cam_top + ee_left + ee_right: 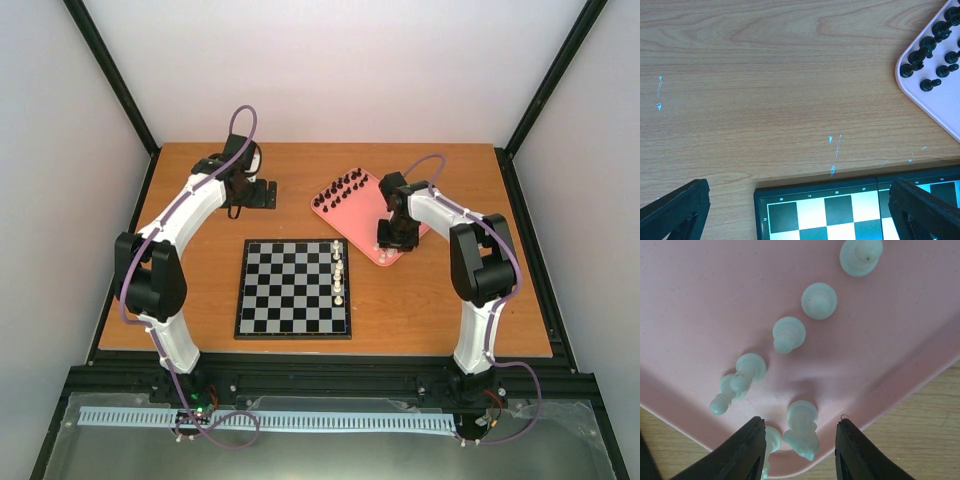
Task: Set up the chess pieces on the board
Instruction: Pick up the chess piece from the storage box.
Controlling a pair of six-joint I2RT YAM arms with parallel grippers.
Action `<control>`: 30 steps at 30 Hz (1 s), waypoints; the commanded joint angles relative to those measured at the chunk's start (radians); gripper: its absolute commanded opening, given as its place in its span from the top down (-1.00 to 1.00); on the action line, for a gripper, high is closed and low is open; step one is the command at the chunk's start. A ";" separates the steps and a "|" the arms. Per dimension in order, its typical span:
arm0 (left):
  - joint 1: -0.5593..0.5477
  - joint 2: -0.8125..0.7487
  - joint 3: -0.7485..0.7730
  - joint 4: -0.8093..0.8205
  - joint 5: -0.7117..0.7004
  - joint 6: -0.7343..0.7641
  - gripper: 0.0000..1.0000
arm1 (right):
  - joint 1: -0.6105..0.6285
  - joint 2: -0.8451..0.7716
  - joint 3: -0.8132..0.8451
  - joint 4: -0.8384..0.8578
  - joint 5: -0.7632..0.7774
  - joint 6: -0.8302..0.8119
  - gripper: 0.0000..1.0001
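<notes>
**Task items.** The chessboard (293, 288) lies flat at the middle of the bench (200, 220). A short column of cream-white pieces (339, 272) stands along its right-hand edge, and the other squares are bare. The pink tray (352, 212) sits just beyond the board's right far corner. It holds the black pieces (340, 188) at its far end and more cream-white ones at its near corner.

**Right claw** (390, 240). It hangs over the tray's near corner with its fingers spread and nothing pinched. In the wrist view, one cream-white piece (802, 432) sits directly between the fingers (752, 450), just inside the tray rim. Its base faces away and its head points toward the camera, so I cannot tell whether it is upright or tipped. A second piece (771, 437) is just beside it, partly hidden behind the left finger, and could foul the closure. Five more trail away in a loose line toward the tray's middle.

**Left claw** (797, 187). It is spread and empty, poised over bare bench behind the board's far edge and well apart from every piece.

**Governing relation.** The right arm is plainly the nearer one. In my judgement the move needs a straight descent and closure on the centred piece, then carriage leftward to the board.

**Markings.** Small numerals run along the board's border in the left wrist view, too small to read reliably. No brand is visible.
</notes>
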 commanded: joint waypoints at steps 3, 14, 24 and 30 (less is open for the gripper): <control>-0.001 -0.031 0.011 0.022 -0.010 0.015 -0.99 | -0.005 0.032 0.000 0.009 0.008 0.009 0.13; -0.001 -0.035 0.012 0.020 -0.012 0.015 -1.00 | -0.005 0.043 0.015 0.008 0.023 0.003 0.33; -0.002 -0.044 0.009 0.017 -0.023 0.019 -0.99 | -0.005 0.038 0.041 -0.009 0.045 -0.007 0.63; -0.002 -0.047 0.012 0.017 -0.022 0.014 -0.99 | -0.005 0.013 0.075 -0.042 0.075 -0.031 0.66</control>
